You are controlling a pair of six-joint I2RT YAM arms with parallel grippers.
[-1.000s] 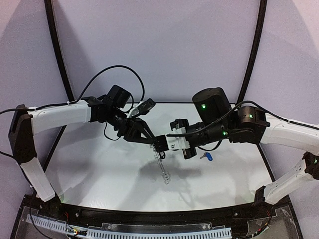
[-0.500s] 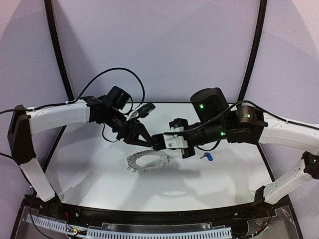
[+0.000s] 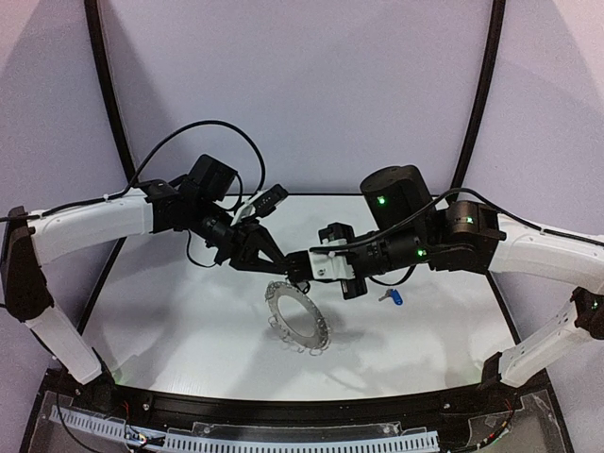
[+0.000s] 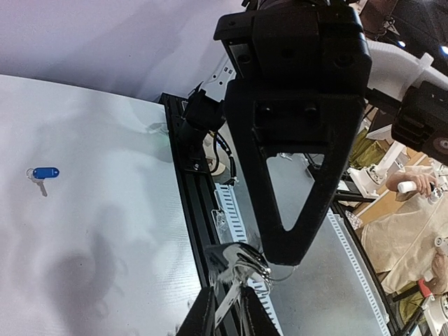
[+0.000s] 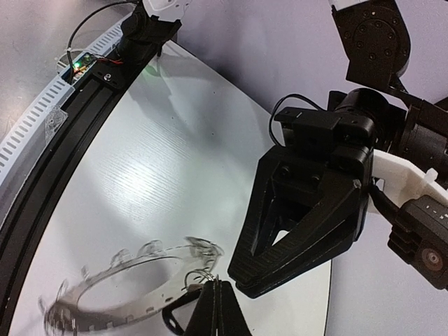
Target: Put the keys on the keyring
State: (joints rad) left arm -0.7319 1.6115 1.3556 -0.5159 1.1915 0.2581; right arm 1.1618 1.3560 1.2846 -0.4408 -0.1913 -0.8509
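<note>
Dangling flat grey clip-rimmed keyring (image 3: pixel 297 317) — seemingly from right pincer (image 3: pixel 299 273).

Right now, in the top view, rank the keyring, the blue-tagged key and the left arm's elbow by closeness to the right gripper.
From the right gripper:
1. keyring, at its fingertips.
2. blue-tagged key, on the table, to the right.
3. left arm's elbow, far left.

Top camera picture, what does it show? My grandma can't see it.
A grey keyring dangles tilted in the air, right under where the left arm's fingers and the right arm's fingers meet above a white table. A blue-tagged key lies on the table nearby.
</note>
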